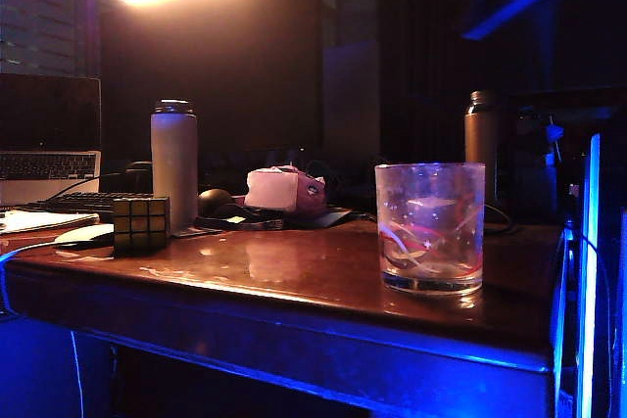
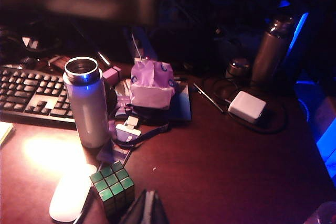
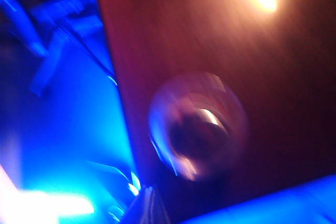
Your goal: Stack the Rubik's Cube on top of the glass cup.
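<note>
two task items are on the wooden table (image 1: 294, 271), well apart: the rubik's cube (image 1: 140, 224) near the left end, just beside a grey bottle (image 1: 173, 163) and a white mouse (image 2: 69, 192), and the glass cup (image 1: 430, 228) upright and empty near the right front edge. only the right arm shows in the exterior view. the left gripper (image 2: 147, 209) hangs just beside the cube in its wrist view, its dark jaws pressed together on nothing. the right gripper (image 3: 149, 203) sits above the cup (image 3: 197, 127), the frame blurred; its tips look closed, holding nothing. cube not yet grasped. judgement: the left claw must spread before descending, straddle two opposite faces squarely, and keep clear of bottle and mouse. carry level; the cube looks about as wide as the cup rim, so centre it before release or it may tip off.
</note>
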